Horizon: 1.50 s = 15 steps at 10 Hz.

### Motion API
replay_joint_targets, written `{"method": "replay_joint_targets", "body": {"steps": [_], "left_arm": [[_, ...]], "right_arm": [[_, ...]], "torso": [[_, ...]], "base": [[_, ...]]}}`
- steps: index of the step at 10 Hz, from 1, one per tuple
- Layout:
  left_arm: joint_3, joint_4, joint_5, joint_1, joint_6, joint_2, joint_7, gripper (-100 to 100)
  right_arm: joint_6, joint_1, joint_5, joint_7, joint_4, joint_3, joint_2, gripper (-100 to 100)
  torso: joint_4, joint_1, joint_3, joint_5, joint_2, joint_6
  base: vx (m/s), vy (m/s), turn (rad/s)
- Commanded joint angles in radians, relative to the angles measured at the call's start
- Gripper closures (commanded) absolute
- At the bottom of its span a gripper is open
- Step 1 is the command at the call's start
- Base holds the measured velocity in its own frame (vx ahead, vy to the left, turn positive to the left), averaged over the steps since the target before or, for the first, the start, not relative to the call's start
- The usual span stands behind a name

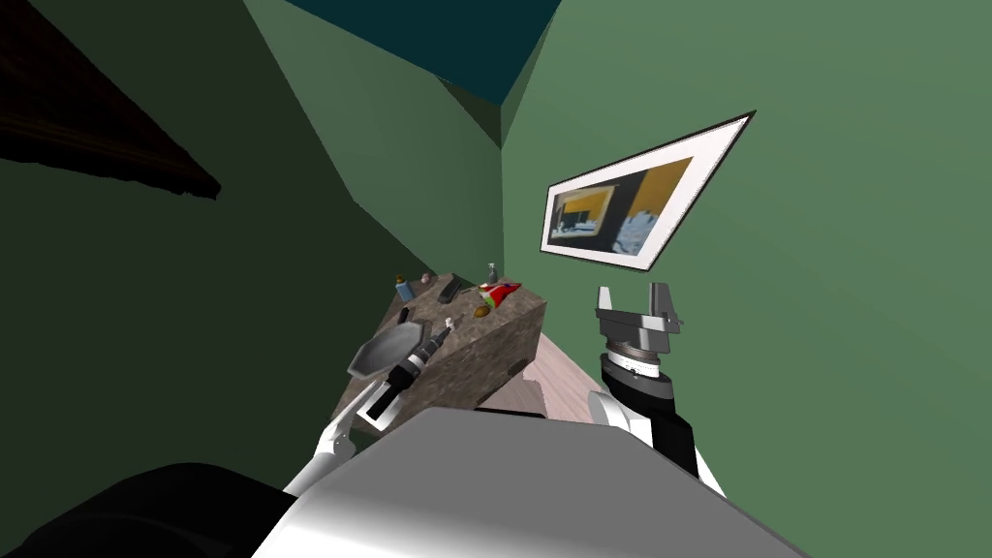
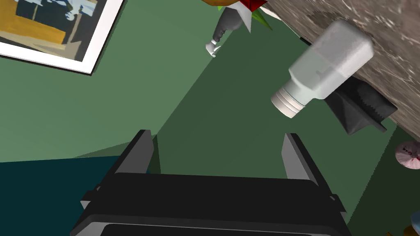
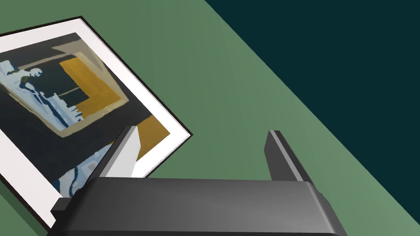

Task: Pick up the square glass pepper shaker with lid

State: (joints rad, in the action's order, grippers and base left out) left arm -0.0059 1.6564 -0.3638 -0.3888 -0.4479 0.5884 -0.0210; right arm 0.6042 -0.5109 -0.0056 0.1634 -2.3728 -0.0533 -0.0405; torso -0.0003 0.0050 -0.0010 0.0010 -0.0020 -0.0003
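Pepper shaker (image 2: 328, 61) judged light, rigid, slick and breakable: grip its flat sides below the lid (image 2: 289, 102); left gripper (image 2: 215, 137) near it, right gripper (image 3: 201, 131) well apart, both open-jawed.

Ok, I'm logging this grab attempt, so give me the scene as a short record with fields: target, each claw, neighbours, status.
target: pale grey square shaker with a ribbed lid, standing on the speckled brown counter
left claw: open, nothing between its fingers; the shaker lies ahead and off to one side
right claw: open, empty, raised to the right of the counter
neighbours: dark wedge close behind the shaker; grey spray bottle farther along
status: not yet grasped
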Motion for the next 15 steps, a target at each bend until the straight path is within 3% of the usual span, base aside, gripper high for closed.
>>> {"method": "replay_joint_targets", "body": {"steps": [1, 8, 9, 10, 11, 13, 14, 15], "left_arm": [[-0.006, -0.033, -0.019, 0.013, 0.015, 0.041, -0.001, -100], [-0.023, -0.157, -0.093, 0.028, 0.029, 0.174, -0.02, -100], [-0.021, -0.141, -0.086, 0.024, 0.029, 0.162, -0.019, -100], [-0.022, -0.142, -0.087, 0.024, 0.031, 0.164, -0.019, 0], [-0.02, -0.167, -0.084, 0.05, 0.048, 0.159, -0.017, -100], [-0.018, -0.199, -0.08, 0.083, 0.071, 0.154, -0.015, -100], [-0.017, -0.191, -0.081, 0.071, 0.056, 0.153, -0.019, -100], [-0.017, -0.193, -0.081, 0.073, 0.06, 0.153, -0.018, 100]], "right_arm": [[0.0, 0.0, 0.0, 0.0, 0.0, 0.0, 0.0, 0], [0.0, 0.0, 0.0, 0.0, 0.0, 0.0, 0.0, 0], [0.0, 0.0, 0.0, 0.0, 0.0, 0.0, 0.0, 0], [0.0, 0.0, 0.0, 0.0, 0.0, 0.0, 0.0, 0], [0.0, 0.0, 0.0, 0.0, 0.0, 0.0, 0.0, 0], [0.0, 0.0, 0.0, 0.0, 0.0, 0.0, 0.0, 0], [0.0, 0.0, 0.0, 0.0, 0.0, 0.0, 0.0, 0], [0.0, 0.0, 0.0, 0.0, 0.0, 0.0, 0.0, 0]], "torso": [[0.0, 0.0, 0.0, 0.0, 0.0, 0.0], [0.0, 0.001, -0.001, 0.0, -0.001, 0.0], [0.0, 0.0, 0.0, 0.0, 0.001, -0.001], [0.0, -0.003, 0.001, 0.0, 0.001, -0.001], [0.0, -0.004, 0.0, -0.001, 0.001, -0.001], [0.001, -0.004, 0.002, -0.001, 0.003, -0.001], [0.001, -0.005, 0.002, -0.001, 0.004, 0.0], [0.001, -0.004, 0.001, -0.001, 0.003, -0.001]], "base": [[0.022, 0.065, -0.222], [0.02, 0.058, -0.203], [-0.017, 0.015, -0.042], [0.0, 0.0, 0.0], [-0.03, -0.004, -0.219], [-0.055, 0.0, -0.188], [-0.024, -0.002, -0.042], [-0.004, 0.002, 0.018]]}}
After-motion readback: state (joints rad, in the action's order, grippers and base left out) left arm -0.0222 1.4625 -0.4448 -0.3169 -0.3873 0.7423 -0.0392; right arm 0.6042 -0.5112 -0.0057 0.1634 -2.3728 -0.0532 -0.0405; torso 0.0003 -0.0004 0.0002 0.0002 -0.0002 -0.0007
